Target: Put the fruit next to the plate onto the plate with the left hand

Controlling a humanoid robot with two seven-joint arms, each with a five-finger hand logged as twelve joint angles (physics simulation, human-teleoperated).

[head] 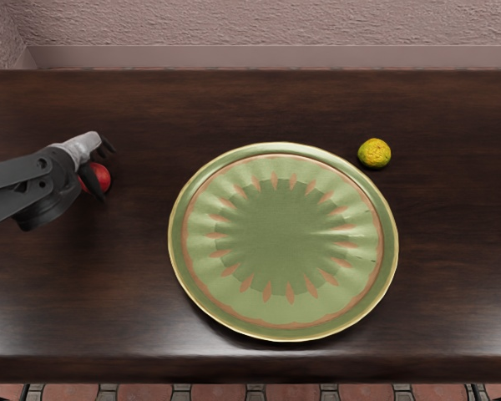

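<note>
On the dark table the left hand, fingers spread, lies over the red fruit.

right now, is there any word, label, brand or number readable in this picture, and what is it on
None: no text can be read in this view.
The round green plate with orange petal pattern carries decoration only.
The small yellow-green fruit, the small red fruit, the left hand and the dark wooden table show no label, brand, number or sign.
</note>
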